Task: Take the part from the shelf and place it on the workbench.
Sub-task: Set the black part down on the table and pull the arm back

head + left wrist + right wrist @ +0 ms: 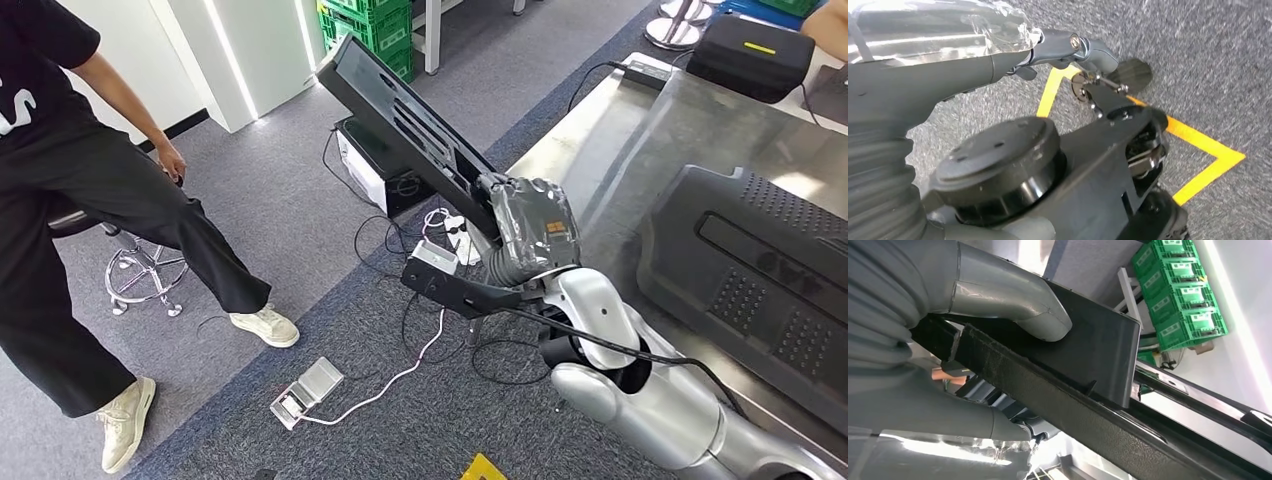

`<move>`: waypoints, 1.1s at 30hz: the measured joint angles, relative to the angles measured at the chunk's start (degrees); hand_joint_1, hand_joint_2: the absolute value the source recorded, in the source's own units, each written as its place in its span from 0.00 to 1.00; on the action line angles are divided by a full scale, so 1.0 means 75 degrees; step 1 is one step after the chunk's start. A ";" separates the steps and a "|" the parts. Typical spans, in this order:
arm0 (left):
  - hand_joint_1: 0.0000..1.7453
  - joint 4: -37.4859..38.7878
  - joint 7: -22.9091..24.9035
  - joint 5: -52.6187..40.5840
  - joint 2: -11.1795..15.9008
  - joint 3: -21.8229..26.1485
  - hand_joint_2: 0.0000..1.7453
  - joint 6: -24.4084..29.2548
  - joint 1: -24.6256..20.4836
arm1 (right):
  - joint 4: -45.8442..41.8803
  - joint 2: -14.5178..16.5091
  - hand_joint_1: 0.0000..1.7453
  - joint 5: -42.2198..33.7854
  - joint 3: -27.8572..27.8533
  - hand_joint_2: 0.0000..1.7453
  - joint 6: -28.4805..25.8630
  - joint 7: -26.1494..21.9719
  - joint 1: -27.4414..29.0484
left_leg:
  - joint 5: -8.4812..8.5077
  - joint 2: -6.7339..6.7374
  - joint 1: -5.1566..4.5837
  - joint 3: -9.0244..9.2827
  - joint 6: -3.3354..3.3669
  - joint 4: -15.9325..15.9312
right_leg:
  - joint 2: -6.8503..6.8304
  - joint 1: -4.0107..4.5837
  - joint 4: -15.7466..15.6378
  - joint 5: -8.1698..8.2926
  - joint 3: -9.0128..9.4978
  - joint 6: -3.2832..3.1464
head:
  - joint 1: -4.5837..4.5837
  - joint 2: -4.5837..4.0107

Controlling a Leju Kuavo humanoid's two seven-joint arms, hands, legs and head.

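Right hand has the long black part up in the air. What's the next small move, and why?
Probably swing the right hand to the robot's right, carrying the long black part over the steel workbench. The part juts out tilted above the carpet and floor cables, not over the bench, and another black part already lies on the near end, so aim for the bare steel beyond it.
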 joint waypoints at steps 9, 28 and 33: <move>0.00 0.0001 0.0085 0.0057 0.0002 0.0003 1.00 0.0042 0.0001 | 0.0074 0.0003 1.00 0.0008 -0.0004 1.00 -0.0167 -0.0006 0.0035 | -0.0022 0.0395 0.0009 0.0091 0.0027 -0.0066 | -0.0591 -0.0144 0.0900 -0.0210 -0.0444 0.0217 | 0.0272 0.0000; 0.00 0.0012 0.0127 0.0070 0.0011 0.0005 1.00 0.0108 0.0005 | 0.0312 0.0076 1.00 0.0084 -0.0015 1.00 -0.0349 -0.0147 -0.0200 | -0.0022 -0.0095 -0.0027 -0.0067 -0.0078 0.0101 | -0.0003 0.0020 -0.0042 0.0022 0.0038 -0.0110 | -0.0060 0.0000; 0.00 0.0019 0.0114 0.0072 0.0012 0.0006 1.00 0.0115 -0.0007 | 0.0358 0.0082 1.00 0.0082 -0.0017 1.00 -0.0374 -0.0154 -0.0327 | 0.0073 0.0126 -0.0013 0.0037 0.0082 -0.0101 | -0.0253 -0.0019 0.0646 -0.0413 -0.0271 0.0073 | 0.0065 0.0000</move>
